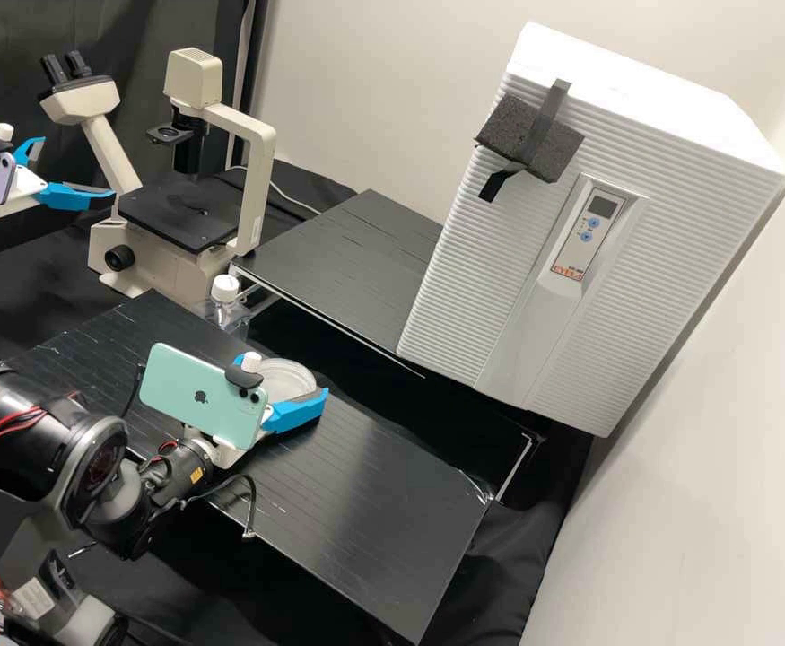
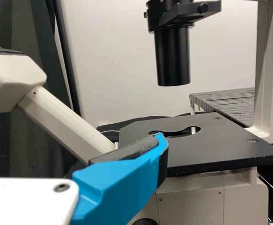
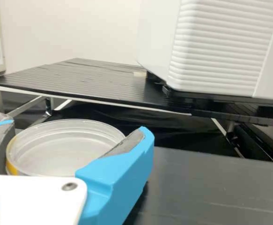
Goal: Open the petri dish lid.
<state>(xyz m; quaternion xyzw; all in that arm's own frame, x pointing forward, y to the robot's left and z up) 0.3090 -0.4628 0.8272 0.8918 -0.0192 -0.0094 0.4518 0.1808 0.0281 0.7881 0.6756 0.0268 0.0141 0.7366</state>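
- Sitting toward eight o'clock in the high view, the round clear petri dish (image 1: 286, 379) lies on the slatted black table (image 1: 383, 529), near its far edge; I cannot tell lid from base.
- The right end effector (image 1: 294, 377) is closed on the dish, its blue fingers holding it on opposite sides.
- Well away at ten o'clock, the left end effector (image 1: 77, 167) is raised and open, near the cream and black microscope (image 1: 253, 184).
- From the dish, tabletop stretches toward four o'clock up to the table's corner, giving sideways room.
- Past the far edge, a dark gap separates the table from a raised black platform (image 1: 338, 269) at one o'clock.
- A clear bottle with white cap (image 1: 225, 303) stands near the edge, at half past ten from the dish.
- The white ribbed appliance (image 1: 464, 287) rises toward two o'clock.
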